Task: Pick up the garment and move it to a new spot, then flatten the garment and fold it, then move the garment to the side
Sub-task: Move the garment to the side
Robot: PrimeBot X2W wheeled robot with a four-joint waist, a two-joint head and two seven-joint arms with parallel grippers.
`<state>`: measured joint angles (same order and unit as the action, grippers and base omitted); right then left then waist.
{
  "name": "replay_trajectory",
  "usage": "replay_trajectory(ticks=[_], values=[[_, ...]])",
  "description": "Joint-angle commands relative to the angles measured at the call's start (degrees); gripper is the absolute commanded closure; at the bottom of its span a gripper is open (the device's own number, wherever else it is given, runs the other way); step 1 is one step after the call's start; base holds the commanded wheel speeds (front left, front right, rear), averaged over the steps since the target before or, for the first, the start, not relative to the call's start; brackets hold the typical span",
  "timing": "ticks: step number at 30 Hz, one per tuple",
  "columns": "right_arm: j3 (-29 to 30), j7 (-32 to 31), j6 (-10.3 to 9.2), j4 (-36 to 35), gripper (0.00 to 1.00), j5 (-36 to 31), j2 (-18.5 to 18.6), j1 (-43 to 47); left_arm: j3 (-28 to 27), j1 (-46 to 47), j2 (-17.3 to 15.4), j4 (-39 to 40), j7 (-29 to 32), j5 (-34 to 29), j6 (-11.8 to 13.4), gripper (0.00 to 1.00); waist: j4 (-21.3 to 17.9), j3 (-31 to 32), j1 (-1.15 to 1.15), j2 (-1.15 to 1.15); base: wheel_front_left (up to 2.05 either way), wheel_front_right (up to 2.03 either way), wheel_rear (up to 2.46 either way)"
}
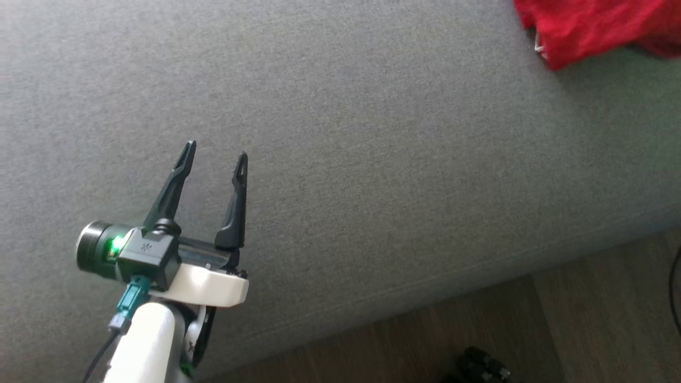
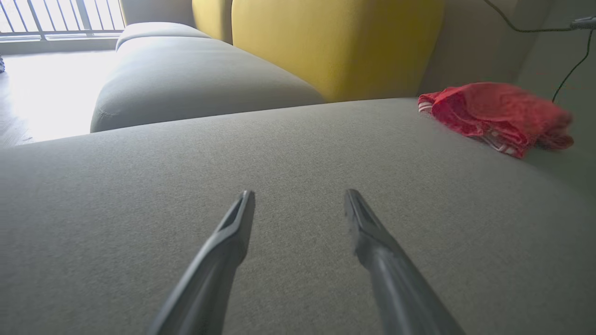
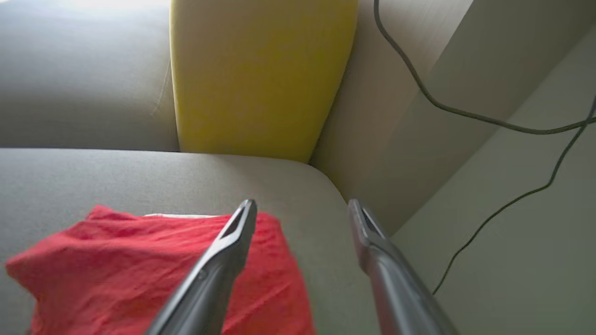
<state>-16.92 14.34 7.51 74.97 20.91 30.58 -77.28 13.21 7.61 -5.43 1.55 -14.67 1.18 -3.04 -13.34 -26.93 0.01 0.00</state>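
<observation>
My right pincer (image 3: 301, 204) hangs spread over the red garment (image 3: 116, 260), crumpled at a corner of the sofa cushion (image 1: 372, 159); my left pincer (image 1: 215, 151) is spread too (empty). It looks soft and light, so I'd pinch a bunched edge.

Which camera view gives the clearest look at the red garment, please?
The left wrist view: the garment lies whole, bunched on the grey sofa seat. The head view cuts it off at the top right corner. The right wrist view is close, but its bottom edge crops the garment and the right tool hides part.
</observation>
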Motion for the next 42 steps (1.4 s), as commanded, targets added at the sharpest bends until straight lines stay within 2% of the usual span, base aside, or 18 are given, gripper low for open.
replay_trajectory(ticks=[1,3,5,6,10,16,20,25,32,38,42], values=[[0.71,0.02,-0.02,-1.02,0.00,-2.07,1.02,1.65,-1.39,0.56,-0.29,1.45,-0.33,0.34,-0.03,0.00,0.36,0.51,-0.01,0.00,0.00,0.00,0.00],[3.13,0.07,-0.02,-1.02,0.00,-7.01,0.39,1.97,-1.56,0.34,-0.22,1.23,-0.33,0.49,0.11,0.00,0.77,1.48,-0.01,0.00,0.00,0.00,0.00],[5.83,0.25,-0.02,-1.02,0.00,-10.49,-2.30,2.61,-1.77,-0.09,-0.05,1.17,-0.33,0.69,0.44,0.00,1.08,2.87,-0.01,0.00,0.00,0.00,0.00],[8.15,0.42,-0.02,-1.02,0.00,-12.84,-6.02,3.90,-1.94,-0.78,0.19,1.15,-0.33,0.98,0.79,0.00,1.33,4.50,-0.01,0.00,0.00,0.00,0.00],[11.40,0.61,-0.02,-3.32,0.00,-14.45,-14.11,8.48,-2.43,-2.33,0.92,0.97,-0.33,2.26,1.61,0.00,2.36,8.06,-0.01,0.00,0.00,0.00,0.00],[13.21,0.64,-0.02,-17.59,0.00,-18.60,-22.04,23.26,-4.02,-4.97,1.89,0.42,-0.33,4.91,3.45,0.00,4.96,13.69,-0.01,0.00,0.00,0.00,0.00],[14.02,0.64,-0.02,-27.31,0.00,-21.45,-26.08,35.12,-4.50,-7.25,2.20,-1.78,-0.33,5.82,4.96,0.00,7.08,17.98,-0.01,0.00,0.00,0.00,0.00],[12.12,0.65,-0.02,-39.73,0.00,-22.50,-27.61,47.27,-5.43,-9.06,2.41,-3.03,-0.33,7.77,6.94,0.00,9.53,22.00,-0.01,0.00,0.00,0.00,0.00],[12.22,0.65,-0.02,-58.25,0.00,-18.98,-27.68,62.30,-6.15,-11.70,2.52,-1.73,-0.33,9.69,8.78,0.00,11.96,25.94,-0.01,0.00,0.00,0.00,0.00],[14.47,0.65,-0.02,-66.95,0.00,-16.29,-27.69,71.68,-6.15,-14.95,2.54,0.95,-0.33,9.77,7.98,0.00,12.32,28.06,-0.01,0.00,0.00,0.00,0.00],[15.66,0.65,-0.02,-69.22,0.00,-15.52,-27.70,75.64,-6.57,-17.78,2.54,2.57,-0.33,9.78,7.63,0.00,11.82,29.46,-0.01,0.00,0.00,0.00,0.00]])
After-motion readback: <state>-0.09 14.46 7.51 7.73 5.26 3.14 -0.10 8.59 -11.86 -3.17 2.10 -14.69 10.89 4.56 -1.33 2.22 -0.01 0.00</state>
